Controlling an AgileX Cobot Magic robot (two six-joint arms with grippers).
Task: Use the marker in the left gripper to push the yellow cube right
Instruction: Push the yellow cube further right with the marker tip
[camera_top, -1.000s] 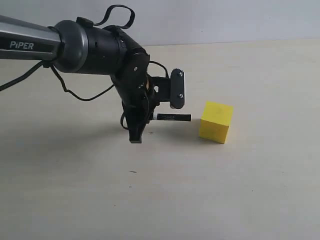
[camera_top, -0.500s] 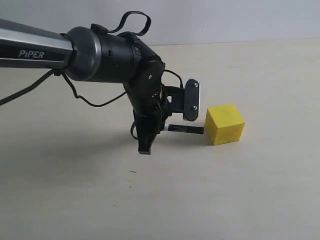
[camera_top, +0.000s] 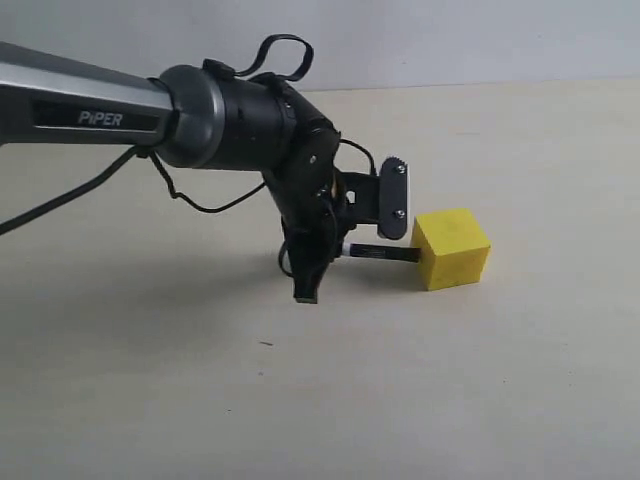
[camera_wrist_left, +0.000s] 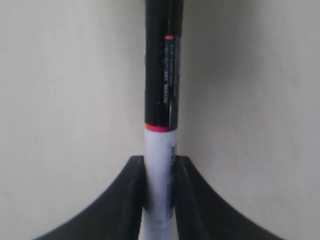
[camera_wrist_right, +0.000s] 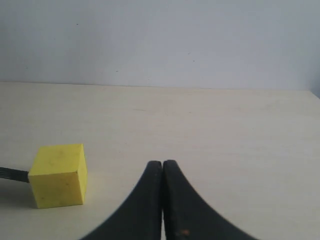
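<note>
The yellow cube (camera_top: 451, 248) rests on the pale table right of centre, and it also shows in the right wrist view as the cube (camera_wrist_right: 58, 175). My left gripper (camera_top: 345, 249) is shut on the marker (camera_top: 383, 253), which lies level and points right, its black tip against the cube's left face. In the left wrist view the marker (camera_wrist_left: 161, 95) runs out from between the black fingers (camera_wrist_left: 130, 195), which clamp its white barrel; the cube is hidden there. My right gripper (camera_wrist_right: 163, 167) is shut on nothing, a way off from the cube.
The black-and-grey arm (camera_top: 100, 110) lettered "PIPER" reaches in from the left with loose black cables (camera_top: 190, 200). A pale wall (camera_top: 450, 40) bounds the table (camera_top: 400, 400) at the back.
The left arm has moved right with the marker. The cube was pushed right and turned between the earliest frame and half a second ago; since then it has barely shifted.
</note>
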